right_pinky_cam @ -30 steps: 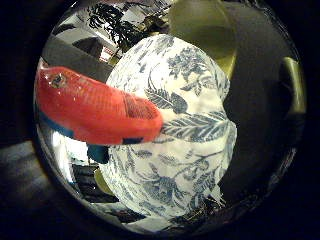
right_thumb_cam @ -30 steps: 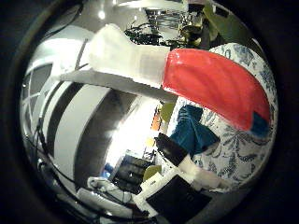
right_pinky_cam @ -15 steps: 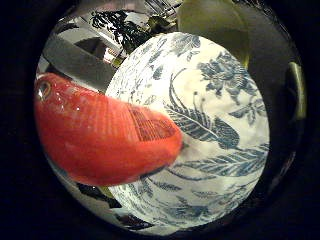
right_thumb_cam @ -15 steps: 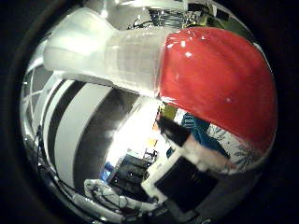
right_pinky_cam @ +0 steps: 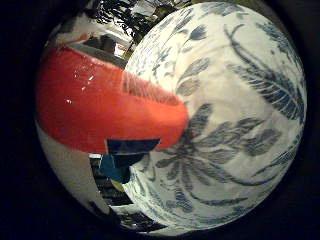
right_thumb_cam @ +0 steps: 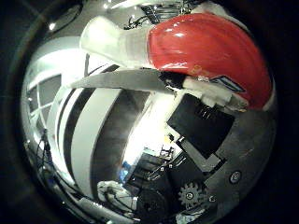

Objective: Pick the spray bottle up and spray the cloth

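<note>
We see the red spray bottle (right_thumb_cam: 205, 51) looming close, its lower body cut off; the teal cloth (right_pinky_cam: 225, 130) lies behind. Whether our robot hand (right_thumb_cam: 205, 140) grips it, we cannot tell.

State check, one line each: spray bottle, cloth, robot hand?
spray bottle: red body with a translucent white neck end, fills much of both palm views, so close to the palm.
cloth: teal, crumpled up behind the bottle; wet or dry cannot be told.
robot hand: black and geared parts beside the bottle; whether the fingers are curled round it cannot be told.
</note>
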Motion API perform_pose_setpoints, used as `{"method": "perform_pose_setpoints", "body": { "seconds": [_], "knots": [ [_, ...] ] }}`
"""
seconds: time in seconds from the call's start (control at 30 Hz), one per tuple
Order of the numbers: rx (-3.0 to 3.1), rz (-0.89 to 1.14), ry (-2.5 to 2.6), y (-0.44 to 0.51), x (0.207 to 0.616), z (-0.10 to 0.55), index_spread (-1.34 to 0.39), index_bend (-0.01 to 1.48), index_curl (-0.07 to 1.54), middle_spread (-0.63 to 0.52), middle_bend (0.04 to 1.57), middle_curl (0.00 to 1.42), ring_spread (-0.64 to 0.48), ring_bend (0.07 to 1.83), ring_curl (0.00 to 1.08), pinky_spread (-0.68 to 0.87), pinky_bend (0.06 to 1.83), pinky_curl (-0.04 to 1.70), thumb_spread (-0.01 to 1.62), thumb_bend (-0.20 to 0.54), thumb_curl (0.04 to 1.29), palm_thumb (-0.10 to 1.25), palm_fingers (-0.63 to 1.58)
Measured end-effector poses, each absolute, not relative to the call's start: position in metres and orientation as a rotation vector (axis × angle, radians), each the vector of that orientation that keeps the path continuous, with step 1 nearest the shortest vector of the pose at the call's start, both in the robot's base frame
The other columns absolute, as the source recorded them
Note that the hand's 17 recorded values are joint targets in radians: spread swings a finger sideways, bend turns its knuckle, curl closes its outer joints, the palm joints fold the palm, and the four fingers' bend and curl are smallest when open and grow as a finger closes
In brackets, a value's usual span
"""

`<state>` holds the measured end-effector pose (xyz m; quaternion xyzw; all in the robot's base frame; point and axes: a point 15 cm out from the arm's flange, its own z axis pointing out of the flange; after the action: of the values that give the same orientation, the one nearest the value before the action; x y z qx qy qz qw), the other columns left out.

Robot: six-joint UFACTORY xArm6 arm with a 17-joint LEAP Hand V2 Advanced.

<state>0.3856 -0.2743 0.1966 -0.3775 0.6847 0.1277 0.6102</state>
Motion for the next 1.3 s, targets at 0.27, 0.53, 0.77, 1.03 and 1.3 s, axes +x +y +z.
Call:
{"method": "perform_pose_setpoints", "body": {
  "seconds": [0.27, 0.53, 0.77, 1.03, 1.3],
  "knots": [
    [-0.887, 0.275, 1.578, -0.277, 0.386, 0.204, -0.19, 1.15, 0.74, -0.08, 1.3, 0.67, -0.16, 1.42, 0.63, -0.17, 1.52, 0.48, 0.86, -0.011, 0.56, 1.05, 1.21],
    [-0.946, 0.211, 1.574, -0.281, 0.387, 0.233, -0.18, 1.17, 0.73, -0.07, 1.33, 0.64, -0.16, 1.44, 0.62, -0.17, 1.49, 0.56, 0.87, -0.016, 0.63, 1.07, 1.2],
    [-1.075, 0.181, 1.582, -0.283, 0.396, 0.268, -0.17, 1.18, 0.72, -0.07, 1.34, 0.62, -0.16, 1.45, 0.62, -0.17, 1.46, 0.62, 0.89, -0.016, 0.68, 1.07, 1.2],
    [-1.235, 0.194, 1.68, -0.276, 0.377, 0.293, -0.17, 1.19, 0.71, -0.07, 1.36, 0.61, -0.16, 1.46, 0.61, -0.18, 1.42, 0.69, 0.91, -0.015, 0.7, 1.07, 1.2],
    [-1.528, 0.286, 1.749, -0.248, 0.368, 0.304, -0.17, 1.2, 0.71, -0.07, 1.36, 0.61, -0.16, 1.46, 0.61, -0.19, 1.39, 0.74, 0.91, -0.016, 0.72, 1.06, 1.2]
  ]
}}
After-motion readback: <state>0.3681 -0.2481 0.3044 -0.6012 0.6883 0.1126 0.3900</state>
